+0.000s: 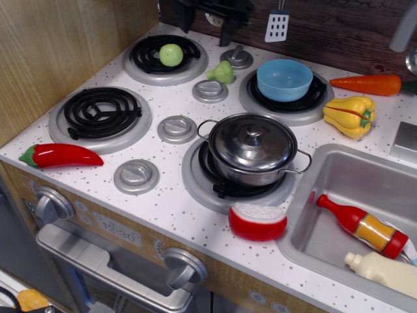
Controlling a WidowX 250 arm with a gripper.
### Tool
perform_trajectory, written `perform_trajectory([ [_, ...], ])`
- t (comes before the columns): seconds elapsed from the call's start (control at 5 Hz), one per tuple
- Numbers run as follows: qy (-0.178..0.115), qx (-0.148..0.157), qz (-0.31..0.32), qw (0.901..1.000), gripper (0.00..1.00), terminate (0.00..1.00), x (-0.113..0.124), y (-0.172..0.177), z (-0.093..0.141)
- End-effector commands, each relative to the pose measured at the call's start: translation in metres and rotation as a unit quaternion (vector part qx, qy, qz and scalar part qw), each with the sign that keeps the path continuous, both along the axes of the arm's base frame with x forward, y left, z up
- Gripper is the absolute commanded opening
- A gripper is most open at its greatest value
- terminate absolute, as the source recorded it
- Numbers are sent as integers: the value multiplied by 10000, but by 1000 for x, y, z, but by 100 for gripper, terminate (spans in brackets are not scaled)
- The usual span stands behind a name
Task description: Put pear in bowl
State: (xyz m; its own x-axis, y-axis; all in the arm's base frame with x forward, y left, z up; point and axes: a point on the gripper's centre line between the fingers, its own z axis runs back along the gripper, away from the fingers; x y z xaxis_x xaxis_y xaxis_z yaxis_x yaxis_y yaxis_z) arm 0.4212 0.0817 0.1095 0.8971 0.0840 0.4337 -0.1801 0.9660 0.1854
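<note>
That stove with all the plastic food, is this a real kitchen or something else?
Most likely a child's toy kitchen, not a real one: a speckled counter with coil burners, a small steel sink holding toy bottles, and plastic food such as the pear and carrot.

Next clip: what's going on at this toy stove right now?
The gripper hangs at the back edge of the toy stove, above the gap between the rear burners, with its two fingers apart and holding nothing. The pear sits untouched on the counter beside the rear-left burner. The light blue bowl sits empty on the rear-right burner. So the pear has not been picked up yet, and the gripper seems lined up roughly over it.
</note>
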Motion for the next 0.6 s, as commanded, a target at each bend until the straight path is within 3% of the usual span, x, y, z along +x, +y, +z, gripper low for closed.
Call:
perform_trajectory([
  [0.0, -508, 217, -122, 9984, 100, 0, 8, 25, 5],
  [0.2, -527, 123, -198, 9983, 100, 0, 7, 36, -3],
  [0.4, -634, 276, -257, 9973, 100, 0, 10, 47, -13],
])
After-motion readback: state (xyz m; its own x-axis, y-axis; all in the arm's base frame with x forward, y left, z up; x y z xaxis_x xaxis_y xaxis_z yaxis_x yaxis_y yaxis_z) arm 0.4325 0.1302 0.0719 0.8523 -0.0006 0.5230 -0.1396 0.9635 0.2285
